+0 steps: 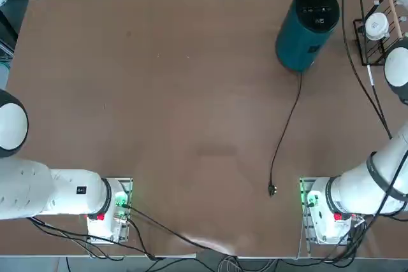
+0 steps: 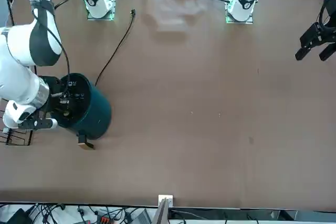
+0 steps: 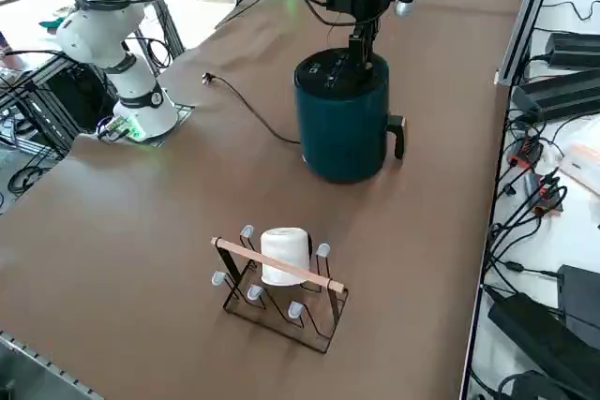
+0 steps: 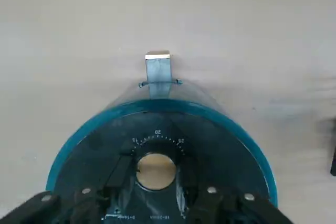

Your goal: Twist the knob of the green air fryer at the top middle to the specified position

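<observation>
The right gripper (image 4: 156,195) is parked right over the tall teal-green cylindrical air fryer (image 4: 157,150), fingers spread either side of its small round tan-gold knob (image 4: 156,171), not yet clamped, so closing and then rotating is probably what's needed next.

Even, diffuse overhead light; no hard shadows on the table (image 1: 159,93).
Top view: pale glare patch at lower centre of the frame; green indicator glow at both arm bases (image 1: 310,197).
Front view: the same pale patch shows at upper centre.
Right side view: the right gripper (image 3: 359,51) hangs over the green air fryer (image 3: 342,128), upper centre; the fryer's side carries a faint sheen.
Wrist view: the table reads very bright, the fryer's top dark with what are possibly reflections; the tip of the handle is the brightest spot, upper centre.
</observation>
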Robot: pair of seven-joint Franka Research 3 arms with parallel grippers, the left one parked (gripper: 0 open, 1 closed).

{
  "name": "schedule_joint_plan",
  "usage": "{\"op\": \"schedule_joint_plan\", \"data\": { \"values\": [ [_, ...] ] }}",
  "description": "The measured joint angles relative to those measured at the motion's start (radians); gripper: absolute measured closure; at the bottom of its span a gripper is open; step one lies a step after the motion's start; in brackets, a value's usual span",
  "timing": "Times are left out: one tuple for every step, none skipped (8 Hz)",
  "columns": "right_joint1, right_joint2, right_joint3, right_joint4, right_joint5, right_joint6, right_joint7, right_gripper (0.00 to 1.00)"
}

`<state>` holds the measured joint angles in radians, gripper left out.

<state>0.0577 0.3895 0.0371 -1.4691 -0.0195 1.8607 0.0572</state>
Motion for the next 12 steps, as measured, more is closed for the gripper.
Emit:
{"op": "schedule_joint_plan", "data": {
  "values": [
    [0.0,0.0,0.0,0.0,0.0,-0.001,-0.001,0.53],
    [0.0,0.0,0.0,0.0,0.0,-0.002,-0.001,0.54],
    [0.0,0.0,0.0,0.0,0.0,-0.003,-0.004,0.54],
    [0.0,0.0,0.0,0.0,0.0,-0.004,-0.015,0.54],
    [0.0,0.0,0.0,0.0,0.0,-0.006,-0.044,0.54],
    [-0.001,0.0,0.0,0.001,0.0,-0.007,-0.109,0.54],
    [-0.002,0.0,0.0,0.001,0.0,-0.008,-0.185,0.54],
    [-0.003,0.0,0.0,0.001,0.001,-0.008,-0.265,0.54],
    [-0.004,0.0,0.0,0.001,0.001,-0.008,-0.344,0.54],
    [-0.006,0.0,0.0,0.001,0.002,-0.008,-0.415,0.54],
    [-0.006,0.0,0.0,0.001,0.002,-0.008,-0.477,0.54],
    [-0.006,0.001,0.0,0.001,0.0,-0.008,-0.535,0.54]
  ]
}}
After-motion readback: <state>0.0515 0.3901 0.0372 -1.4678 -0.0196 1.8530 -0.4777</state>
